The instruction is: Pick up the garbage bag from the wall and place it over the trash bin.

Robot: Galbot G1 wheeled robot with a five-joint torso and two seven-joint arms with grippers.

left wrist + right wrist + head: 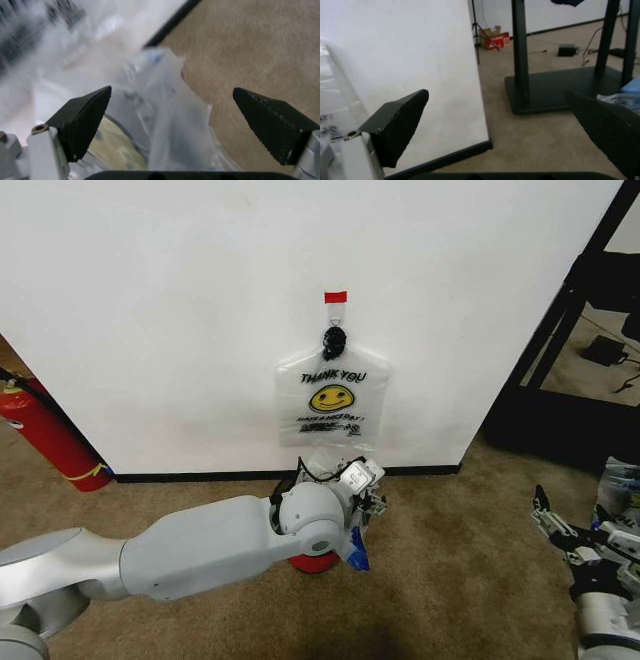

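Hanging from the black hook (335, 339) on the wall (180, 300), the garbage bag (333, 398) runs its long axis straight down, its lower edge just above the left gripper (366, 487); the trash bin (316, 559) sits under that arm, and the right gripper (562, 530) waits well off to the side. Seen from the left wrist, jaws spread wide, nothing held, crumpled film between them. Seen from the right wrist, jaws wide apart, empty, facing past the end of the wall.
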